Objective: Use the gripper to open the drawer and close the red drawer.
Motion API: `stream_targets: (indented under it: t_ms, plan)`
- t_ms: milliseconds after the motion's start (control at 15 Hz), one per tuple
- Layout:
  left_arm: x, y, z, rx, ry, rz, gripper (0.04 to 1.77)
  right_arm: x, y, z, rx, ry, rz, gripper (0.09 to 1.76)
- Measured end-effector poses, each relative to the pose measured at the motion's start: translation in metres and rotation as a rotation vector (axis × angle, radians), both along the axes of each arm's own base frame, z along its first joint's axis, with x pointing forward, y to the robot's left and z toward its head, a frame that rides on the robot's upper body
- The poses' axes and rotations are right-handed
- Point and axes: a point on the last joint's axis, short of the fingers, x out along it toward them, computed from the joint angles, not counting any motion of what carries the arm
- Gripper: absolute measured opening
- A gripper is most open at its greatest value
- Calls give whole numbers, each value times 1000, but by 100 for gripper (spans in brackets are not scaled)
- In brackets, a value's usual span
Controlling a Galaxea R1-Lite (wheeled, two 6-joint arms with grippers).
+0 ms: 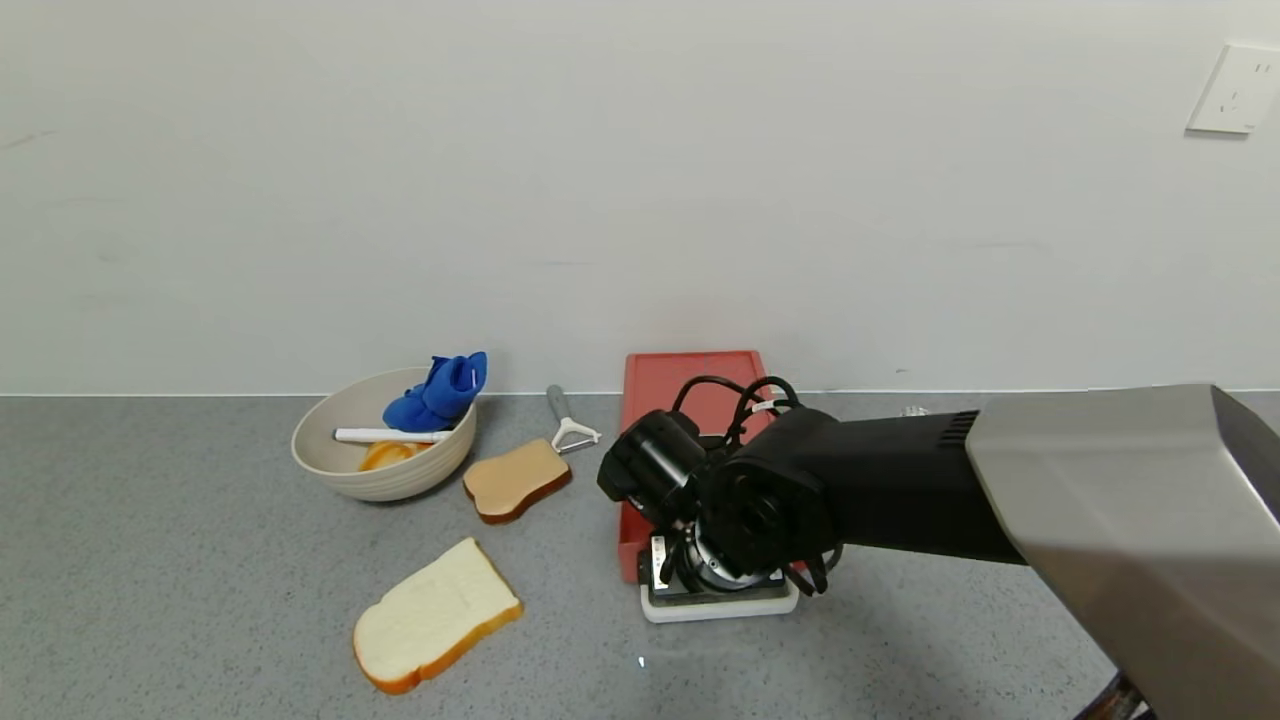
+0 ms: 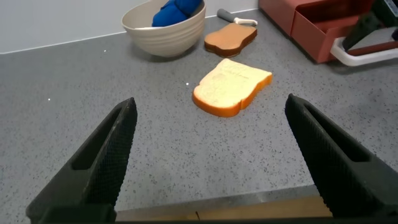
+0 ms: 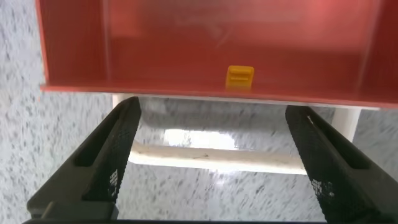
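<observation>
The coral-red drawer (image 1: 690,385) lies flat on the grey counter, with its tray slid out a little toward me. Its white loop handle (image 1: 720,605) sticks out in front. My right gripper (image 1: 700,578) points down over that handle, mostly hidden by its own wrist. In the right wrist view the right gripper (image 3: 212,109) is open. The handle bar (image 3: 211,155) runs across between its fingers, just before the tray front (image 3: 211,37). My left gripper (image 2: 210,102) is open and empty, held well above the counter's height. The drawer also shows in the left wrist view (image 2: 311,25).
A beige bowl (image 1: 385,480) holds a blue cloth (image 1: 440,392) and a white stick. Nearby lie a grey peeler (image 1: 565,420), a brown toast slice (image 1: 515,480) and a white bread slice (image 1: 435,615). The wall runs behind. A small yellow piece (image 3: 239,76) sits at the tray front.
</observation>
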Motion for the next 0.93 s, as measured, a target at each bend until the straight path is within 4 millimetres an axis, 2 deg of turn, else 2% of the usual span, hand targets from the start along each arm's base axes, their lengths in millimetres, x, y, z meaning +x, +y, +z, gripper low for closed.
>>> stream_targets:
  t_ms: [933]
  plan:
    - [0, 0, 0, 0, -2, -1, 172, 51, -7, 3, 54, -119, 50, 171]
